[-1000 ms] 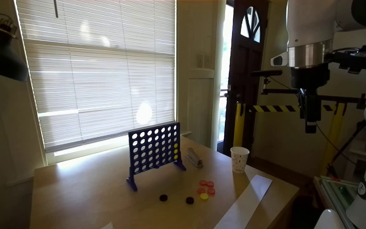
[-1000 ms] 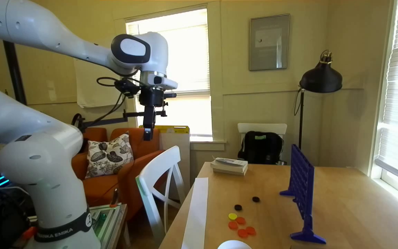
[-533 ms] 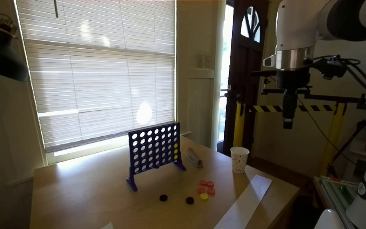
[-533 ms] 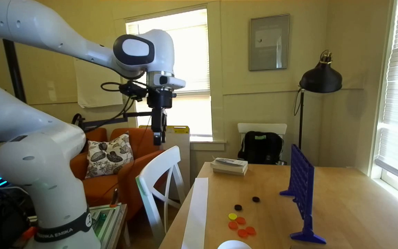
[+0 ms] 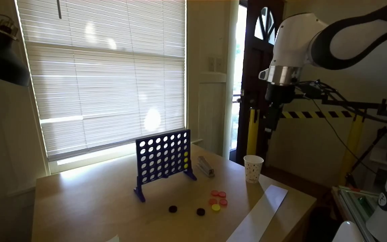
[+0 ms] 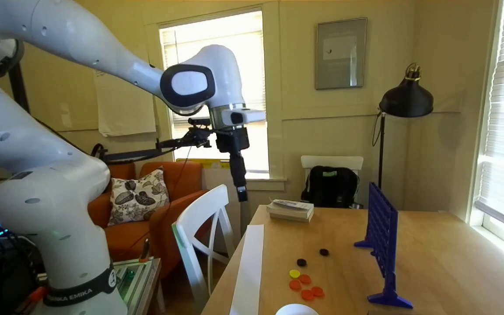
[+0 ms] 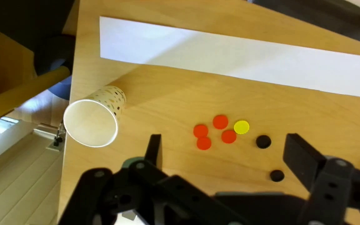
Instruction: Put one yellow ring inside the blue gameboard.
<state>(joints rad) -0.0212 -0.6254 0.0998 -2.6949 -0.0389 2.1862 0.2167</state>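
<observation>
From here, the blue board (image 5: 162, 157) already holds three yellow discs (image 5: 186, 160); at its half-past-four the loose yellow disc (image 5: 216, 207) lies on the table (image 5: 92, 201), and at one o'clock from that hangs the pincer (image 5: 268, 131), wide, carrying nothing. Pick-up and drop, I'd say, remain.

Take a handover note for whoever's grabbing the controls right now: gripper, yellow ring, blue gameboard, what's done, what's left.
Gripper: open, raised off the table, holding nothing.
Yellow ring: loose on the table, beside the red tokens.
Blue gameboard: upright, three yellow tokens at the bottom of an end column.
Done: those three are in; the loose ring isn't picked up yet.
Left: grasp that ring, then drop it into the board from above.
</observation>
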